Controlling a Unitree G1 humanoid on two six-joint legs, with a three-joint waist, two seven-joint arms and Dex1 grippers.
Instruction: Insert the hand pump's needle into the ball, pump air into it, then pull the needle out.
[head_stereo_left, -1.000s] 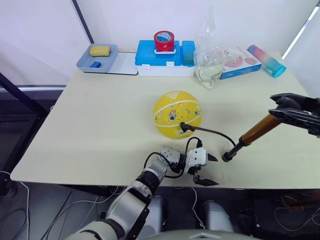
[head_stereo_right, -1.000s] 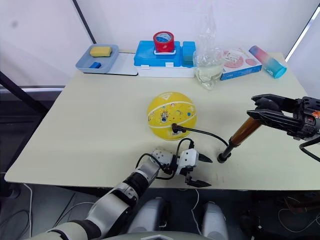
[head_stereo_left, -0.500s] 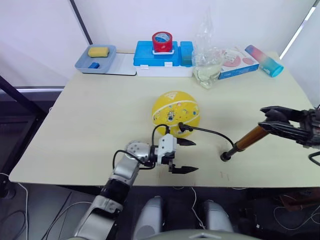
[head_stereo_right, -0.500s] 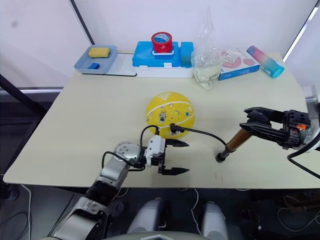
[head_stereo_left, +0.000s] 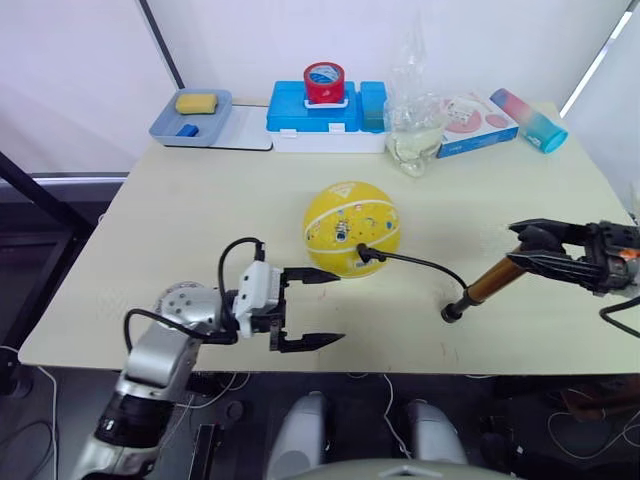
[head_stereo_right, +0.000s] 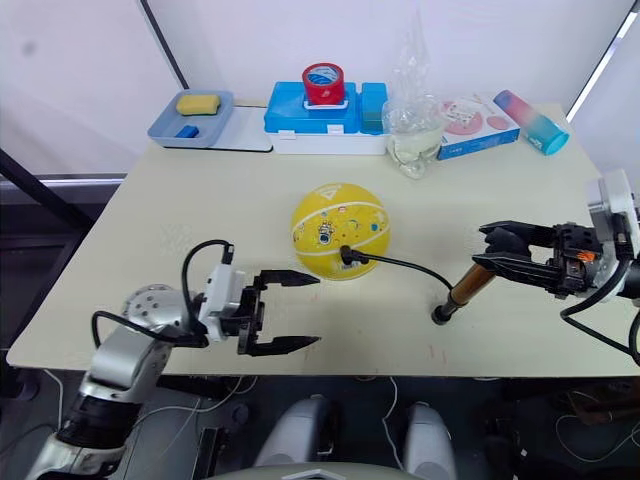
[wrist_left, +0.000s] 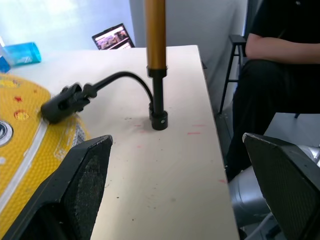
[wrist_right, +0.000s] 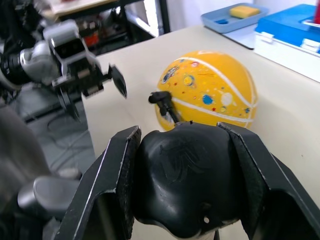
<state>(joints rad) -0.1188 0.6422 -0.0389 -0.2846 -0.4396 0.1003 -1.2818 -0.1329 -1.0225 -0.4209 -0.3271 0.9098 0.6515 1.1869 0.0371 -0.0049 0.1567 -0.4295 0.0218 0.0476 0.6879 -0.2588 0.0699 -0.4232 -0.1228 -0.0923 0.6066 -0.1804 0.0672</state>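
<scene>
Yellow ball (head_stereo_left: 351, 229) sits mid-table w/ the needle (head_stereo_left: 366, 253) fitting stuck into its near side; black hose arcs from there to the foot of the hand pump (head_stereo_left: 482, 291), which stands tilted on the table. Right gripper (head_stereo_left: 545, 252) is clamped on the pump's black handle, fingers either side of it.

Change vs. a sec ago: left gripper (head_stereo_left: 308, 308) has swung away from the spot just near the pump foot, out toward the robot's left; it now hovers wide open, empty, ball just beyond its upper fingertip. Pump handle also sits lower/closer in. Reads as insertion done, left arm clearing or repositioning to steady the ball, pumping next — a guess.

Left wrist view looks between its spread fingers (wrist_left: 75, 195): fitting against the ball skin, pump foot planted on the table, and a seated person past the table edge. Right wrist view gives the handle pinched up close, ball + left gripper beyond.
</scene>
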